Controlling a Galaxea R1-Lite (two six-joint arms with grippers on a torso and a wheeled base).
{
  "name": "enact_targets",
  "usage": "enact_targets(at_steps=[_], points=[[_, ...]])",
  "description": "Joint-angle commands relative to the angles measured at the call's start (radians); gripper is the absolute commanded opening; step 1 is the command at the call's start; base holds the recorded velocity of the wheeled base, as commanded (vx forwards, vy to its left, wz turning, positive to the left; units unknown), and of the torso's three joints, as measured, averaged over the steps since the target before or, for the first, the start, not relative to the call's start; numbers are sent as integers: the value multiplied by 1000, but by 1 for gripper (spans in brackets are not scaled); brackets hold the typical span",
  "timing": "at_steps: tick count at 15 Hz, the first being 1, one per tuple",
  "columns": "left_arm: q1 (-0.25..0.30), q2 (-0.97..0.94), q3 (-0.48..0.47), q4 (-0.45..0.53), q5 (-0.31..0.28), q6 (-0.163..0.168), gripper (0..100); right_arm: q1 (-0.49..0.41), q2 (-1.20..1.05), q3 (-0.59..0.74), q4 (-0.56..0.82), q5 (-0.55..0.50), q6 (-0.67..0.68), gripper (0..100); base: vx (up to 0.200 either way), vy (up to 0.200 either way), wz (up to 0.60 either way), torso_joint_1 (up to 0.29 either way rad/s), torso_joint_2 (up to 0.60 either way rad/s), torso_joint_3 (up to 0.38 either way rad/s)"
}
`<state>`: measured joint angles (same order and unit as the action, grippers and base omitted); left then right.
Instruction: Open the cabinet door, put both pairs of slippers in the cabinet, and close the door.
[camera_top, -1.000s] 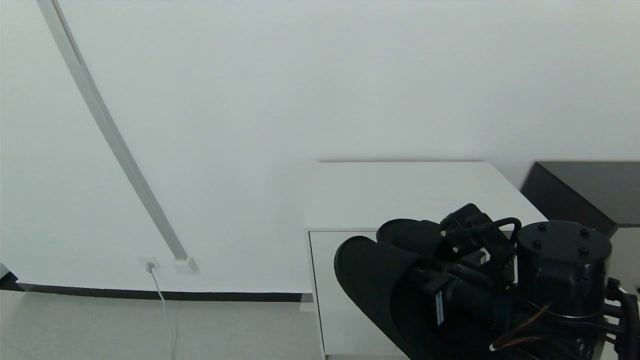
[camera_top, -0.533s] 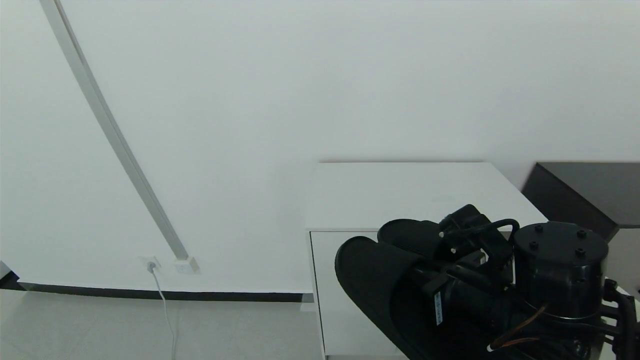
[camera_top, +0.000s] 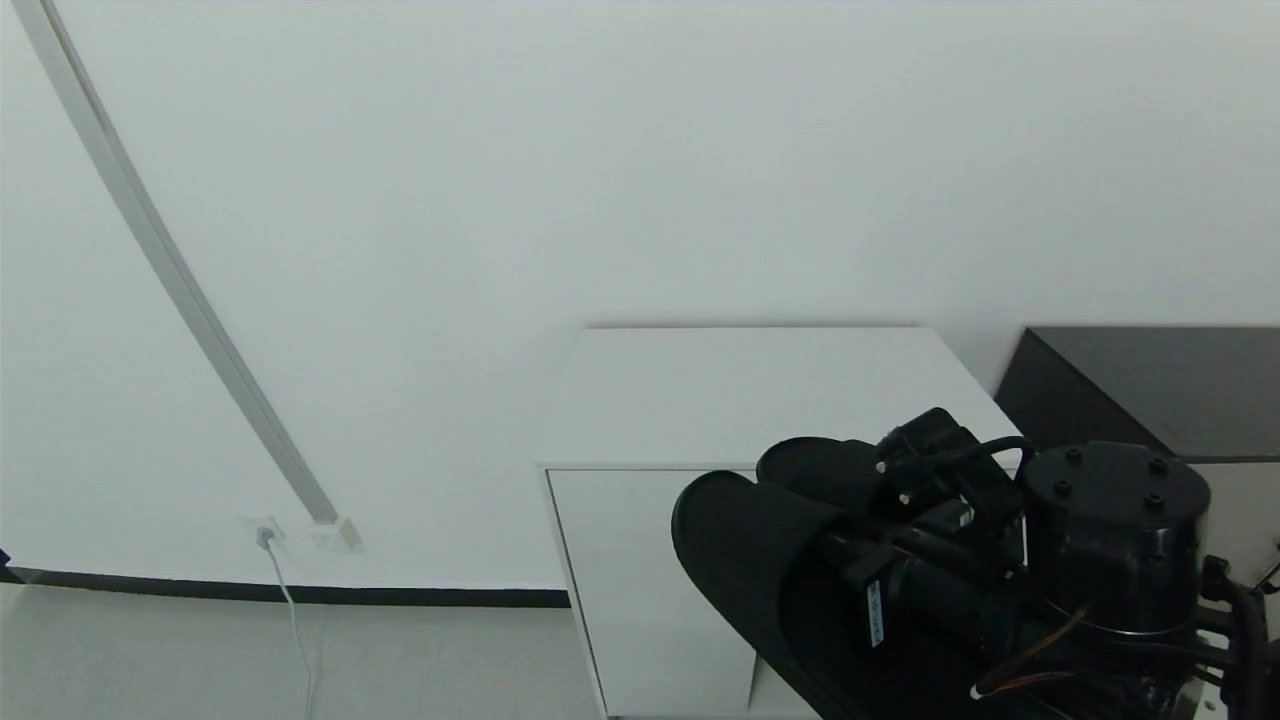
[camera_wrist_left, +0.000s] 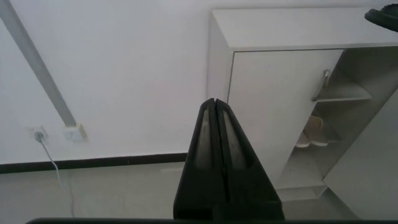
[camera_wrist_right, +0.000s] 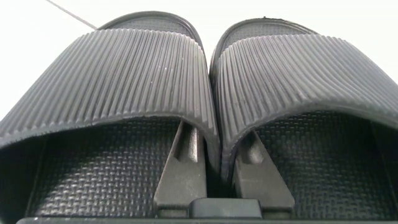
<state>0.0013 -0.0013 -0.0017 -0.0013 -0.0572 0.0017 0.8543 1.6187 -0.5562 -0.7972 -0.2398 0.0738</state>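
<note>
- The right tool (camera_wrist_right: 217, 140) grips the black slippers (camera_top: 760, 540). One finger (camera_wrist_right: 181, 165) sits under each strap, pinching the two inner edges together.
- The black slippers are held up in front of the white cabinet (camera_top: 760, 395), toes pointing toward it.
- The left tool (camera_wrist_left: 214, 107) is closed on nothing, well away from the cabinet and facing it.
- One door (camera_wrist_left: 367, 168) stands open, and a pale pair (camera_wrist_left: 311, 132) lies on a shelf (camera_wrist_left: 341, 93) inside.

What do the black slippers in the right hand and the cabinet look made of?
Slippers: likely soft moulded rubber or foam, matte black, with ribbed straps and textured footbeds. Cabinet: probably laminated board, smooth matte white, with flat panels and crisp edges.
</note>
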Motion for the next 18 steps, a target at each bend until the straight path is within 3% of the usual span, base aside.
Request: enact_targets(at_steps=[1,6,18], points=[[0,1,0,0,0,0,0,2,3,1,0,0,0,0,0,-200,0,2,2,2],[0,1,0,0,0,0,0,8,-2,4,0,-1,-2,0,0,-200,0,3,1,2],[0,1,0,0,0,-5,0,8,-3,12,-2,-23,1,0,0,0,0,0,0,0]])
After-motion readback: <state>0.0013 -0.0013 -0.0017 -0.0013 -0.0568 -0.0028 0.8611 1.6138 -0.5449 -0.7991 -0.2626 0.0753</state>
